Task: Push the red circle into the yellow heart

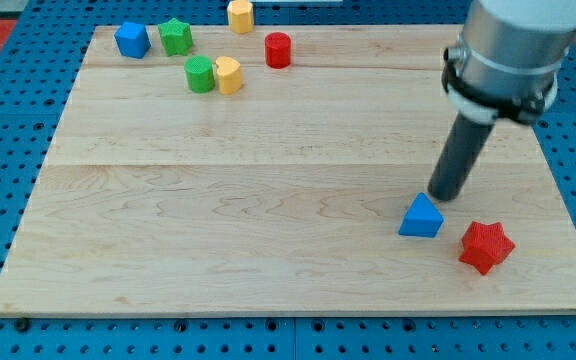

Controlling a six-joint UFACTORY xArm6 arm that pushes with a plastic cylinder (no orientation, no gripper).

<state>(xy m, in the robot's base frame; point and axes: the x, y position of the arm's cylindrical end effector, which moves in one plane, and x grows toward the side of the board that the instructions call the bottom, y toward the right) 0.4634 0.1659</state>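
The red circle (278, 49) stands near the view's top, a little left of centre. The yellow heart (228, 75) lies below and to its left, touching a green circle (200, 75). The two are a short gap apart. My tip (444, 196) is far away at the view's right, just above and to the right of a blue triangle (422, 217). The rod rises from it to the arm's grey body at the top right.
A yellow hexagon-like block (240, 15) sits at the top edge above the red circle. A blue block (132, 40) and a green star (176, 36) lie at the top left. A red star (486, 246) lies at the bottom right, near the wooden board's (268, 250) edge.
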